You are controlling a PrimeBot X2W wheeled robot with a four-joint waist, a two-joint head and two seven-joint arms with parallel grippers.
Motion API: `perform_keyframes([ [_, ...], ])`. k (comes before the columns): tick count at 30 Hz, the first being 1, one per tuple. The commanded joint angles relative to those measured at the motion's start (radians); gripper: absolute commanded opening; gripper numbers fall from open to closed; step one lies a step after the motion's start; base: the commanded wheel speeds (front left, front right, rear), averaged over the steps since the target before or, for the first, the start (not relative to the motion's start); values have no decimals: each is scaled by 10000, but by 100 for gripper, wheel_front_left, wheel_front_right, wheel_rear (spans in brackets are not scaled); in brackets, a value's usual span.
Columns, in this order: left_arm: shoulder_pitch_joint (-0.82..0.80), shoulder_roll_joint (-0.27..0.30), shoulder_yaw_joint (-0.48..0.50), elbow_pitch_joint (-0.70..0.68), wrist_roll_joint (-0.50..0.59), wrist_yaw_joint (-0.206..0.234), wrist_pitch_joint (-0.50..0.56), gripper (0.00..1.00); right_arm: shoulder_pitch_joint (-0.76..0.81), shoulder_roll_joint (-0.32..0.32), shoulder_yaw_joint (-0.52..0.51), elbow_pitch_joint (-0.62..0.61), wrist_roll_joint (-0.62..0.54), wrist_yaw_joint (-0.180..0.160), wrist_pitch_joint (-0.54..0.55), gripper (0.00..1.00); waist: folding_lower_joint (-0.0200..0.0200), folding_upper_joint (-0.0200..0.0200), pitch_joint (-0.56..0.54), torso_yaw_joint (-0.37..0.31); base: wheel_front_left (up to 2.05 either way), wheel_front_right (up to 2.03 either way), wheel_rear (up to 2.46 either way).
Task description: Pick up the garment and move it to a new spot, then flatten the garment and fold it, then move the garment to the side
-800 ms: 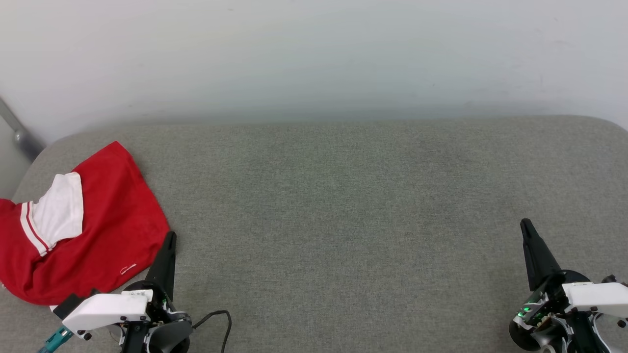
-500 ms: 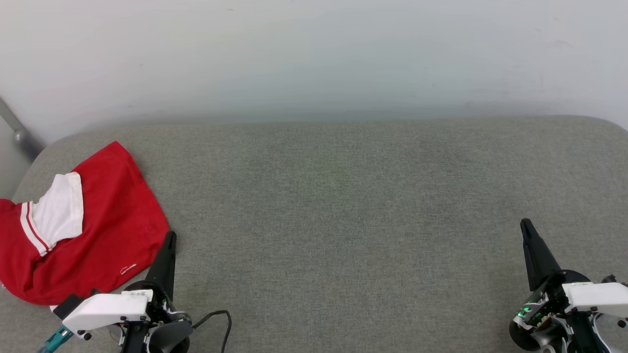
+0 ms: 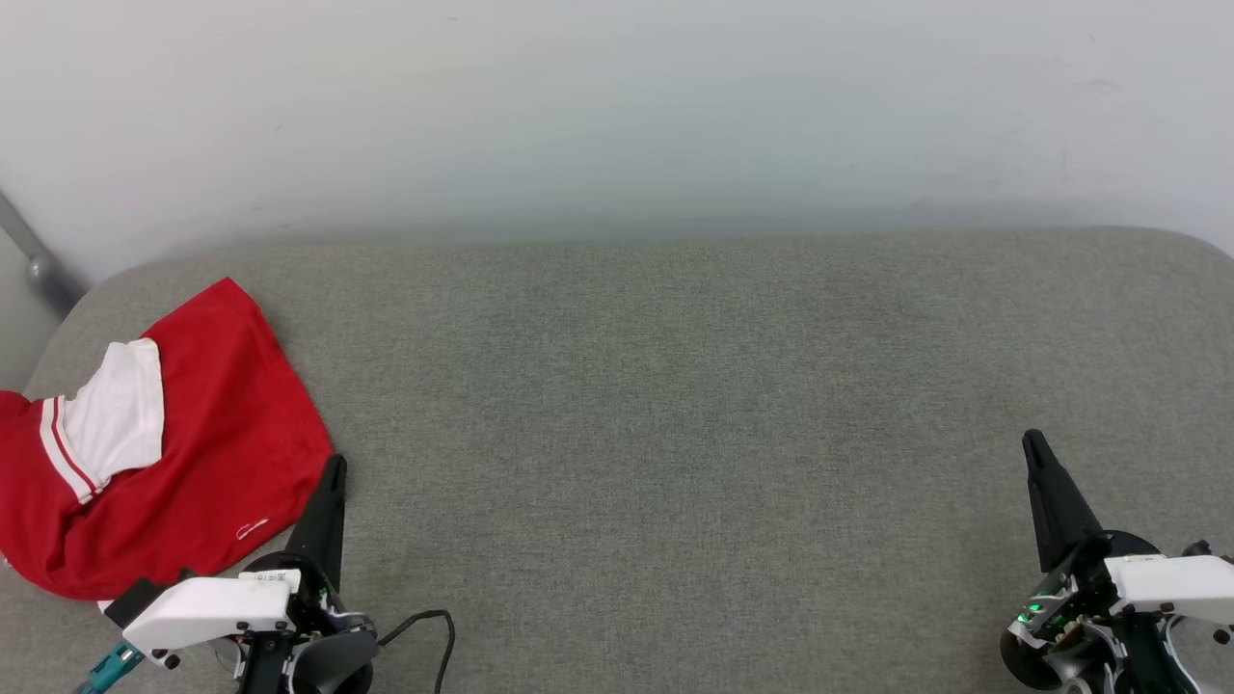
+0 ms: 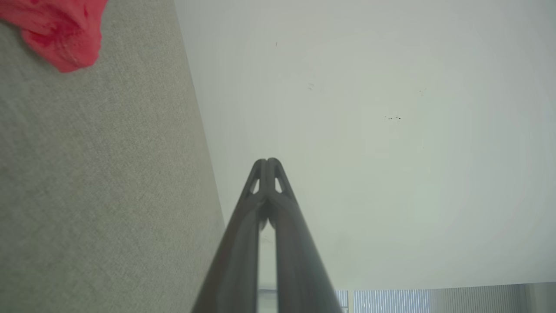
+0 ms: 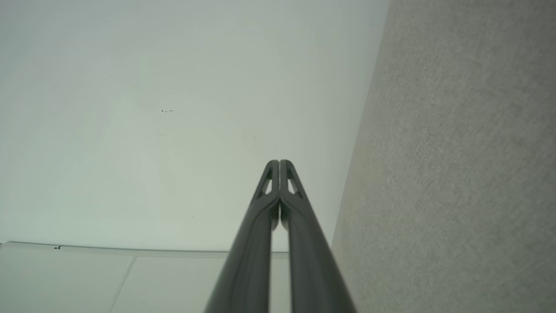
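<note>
A pale wall [image 3: 617, 106] runs along the whole far edge of the grey fabric-covered bench [image 3: 675, 434]. That edge curves down into rounded corners at the far left and far right. The widest open stretch of the bench spans from the middle to the right, bounded by the wall behind and the two arms in front.

The garment [image 3: 222, 434] lies folded at the left end of the bench, close to the rounded left corner. It is red, with a white sleeve [image 3: 120, 410] laid across its top, and its left part runs past the head view's edge. A small white logo [image 3: 253, 527] sits near its front hem.

The left pincer [image 3: 335, 467] rests at the front left with its fingers pressed together and nothing between them. Its tip is just beside the garment's right edge. The right pincer [image 3: 1032, 441] is well apart at the front right, also pressed together and holding nothing.

A grey metal bar [image 3: 29, 255] slants beyond the left corner. A thin black cable [image 3: 439, 627] loops above the bench beside the left wrist.
</note>
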Motion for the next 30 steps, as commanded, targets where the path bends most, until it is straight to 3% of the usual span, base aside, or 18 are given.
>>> perform_keyframes([
  [1,-51,-21,18,-7,7,-23,16,0,-108,33,4,6,40,-3,-11,0,0,0,0,0,0,0,0],
  [9,-51,-21,18,-7,7,-23,16,0,-108,33,5,6,40,-3,-11,0,0,0,0,0,0,0,0],
  [10,0,0,-1,0,1,0,0,100,0,0,0,-1,-1,0,0,100,0,0,0,0,0,0,0],
  [24,-116,-7,-737,-7,301,5,-588,100,395,-78,132,-451,-456,0,-489,100,0,0,3,-15,0,0,0],
  [30,-136,-5,-869,-303,1137,5,-863,100,501,-248,308,-701,-1261,0,-822,100,0,0,-1,-31,0,0,0],
])
